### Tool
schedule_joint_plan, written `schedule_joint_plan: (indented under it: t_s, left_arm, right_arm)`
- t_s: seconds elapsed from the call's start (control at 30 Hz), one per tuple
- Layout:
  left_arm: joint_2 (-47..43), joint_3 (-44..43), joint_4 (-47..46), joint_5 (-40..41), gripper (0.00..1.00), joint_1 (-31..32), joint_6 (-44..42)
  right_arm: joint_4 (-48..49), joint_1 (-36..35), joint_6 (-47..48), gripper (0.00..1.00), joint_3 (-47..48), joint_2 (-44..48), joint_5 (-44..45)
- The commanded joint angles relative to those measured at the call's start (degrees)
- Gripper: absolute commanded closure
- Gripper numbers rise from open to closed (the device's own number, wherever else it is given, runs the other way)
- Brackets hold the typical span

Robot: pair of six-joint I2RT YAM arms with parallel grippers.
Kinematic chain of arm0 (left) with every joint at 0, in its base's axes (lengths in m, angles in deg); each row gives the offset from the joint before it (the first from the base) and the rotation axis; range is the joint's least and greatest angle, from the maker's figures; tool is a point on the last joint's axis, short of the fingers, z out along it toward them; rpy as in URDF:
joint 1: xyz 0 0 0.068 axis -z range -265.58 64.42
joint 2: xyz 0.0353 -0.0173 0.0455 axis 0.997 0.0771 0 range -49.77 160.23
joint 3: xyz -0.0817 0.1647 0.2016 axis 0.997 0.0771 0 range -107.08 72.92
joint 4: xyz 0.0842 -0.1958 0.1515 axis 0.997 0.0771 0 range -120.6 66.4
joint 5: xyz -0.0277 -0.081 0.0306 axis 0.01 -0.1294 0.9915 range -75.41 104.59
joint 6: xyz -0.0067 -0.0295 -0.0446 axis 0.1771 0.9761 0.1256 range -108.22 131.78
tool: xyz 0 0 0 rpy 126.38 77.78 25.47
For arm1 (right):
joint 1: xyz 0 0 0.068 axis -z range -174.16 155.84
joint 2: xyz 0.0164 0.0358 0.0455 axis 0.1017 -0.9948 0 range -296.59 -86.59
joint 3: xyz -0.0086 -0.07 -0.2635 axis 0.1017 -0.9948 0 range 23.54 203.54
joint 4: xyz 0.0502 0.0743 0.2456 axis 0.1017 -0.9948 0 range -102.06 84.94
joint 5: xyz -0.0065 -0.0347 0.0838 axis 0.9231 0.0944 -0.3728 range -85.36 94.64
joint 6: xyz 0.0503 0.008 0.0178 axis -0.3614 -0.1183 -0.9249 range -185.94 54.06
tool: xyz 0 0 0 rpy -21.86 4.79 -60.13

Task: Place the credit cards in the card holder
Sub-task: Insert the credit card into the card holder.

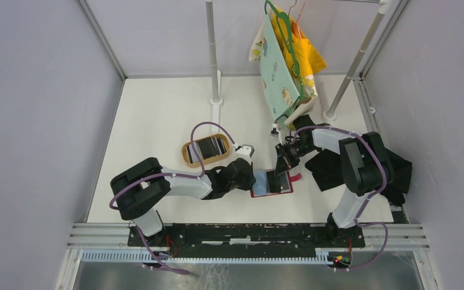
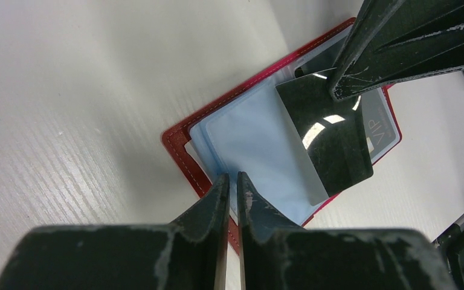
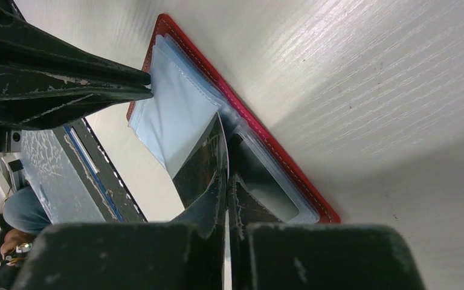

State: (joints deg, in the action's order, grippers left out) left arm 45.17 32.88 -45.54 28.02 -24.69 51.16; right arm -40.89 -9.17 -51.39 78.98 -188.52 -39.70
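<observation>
Left gripper: nearly closed, pinching card holder sleeve.
Right gripper: clamped on dark card.
Cards at holder: two.
Holders: one.

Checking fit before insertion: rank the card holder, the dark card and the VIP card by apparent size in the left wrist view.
1. card holder, clearly largest.
2. dark card.
3. VIP card: least showing, but the dark card covers most of it, so its place below that card is unsure.
</observation>
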Motion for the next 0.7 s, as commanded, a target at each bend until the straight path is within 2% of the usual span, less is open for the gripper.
schedule_joint_plan:
  t_s: [0.0,0.67]
  left_arm:
    - [0.5,-1.2,1.2,1.3,0.85,0.1,-0.6]
    - [1.9,-1.9,0.3,-0.7,0.84,0.1,-1.0]
  right_arm:
    - [1.4,-0.4,-0.7,0.99,-1.4,1.5,3.3]
    - [4.6,-1.1,-4.8,0.97,-0.4,-2.0,-2.3]
